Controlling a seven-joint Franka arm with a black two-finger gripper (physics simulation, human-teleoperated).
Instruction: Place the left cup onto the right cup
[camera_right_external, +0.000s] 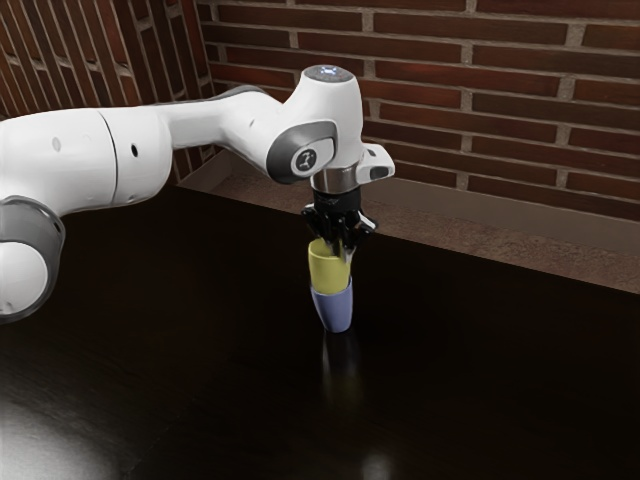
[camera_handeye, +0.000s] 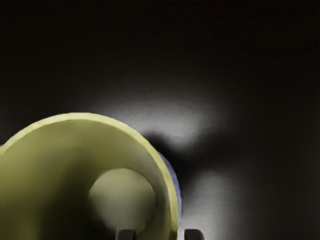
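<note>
The yellow cup (camera_right_external: 328, 268) sat upright, nested in the blue cup (camera_right_external: 335, 310), its rim well above the blue cup's rim. The blue cup stood on the dark surface (camera_right_external: 480, 380). Straight above the blue cup hung the gripper (camera_right_external: 340, 240). Its fingers (camera_handeye: 126, 234) were released, straddling the yellow wall, one inside and one outside, with a gap showing beside the inner one. Nothing else stood near the blue cup, and bare surface lay on every side of it. Behind the blue cup the surface ended at a brown ledge (camera_right_external: 500, 235) under the brick wall (camera_right_external: 480, 90), well apart from it.
</note>
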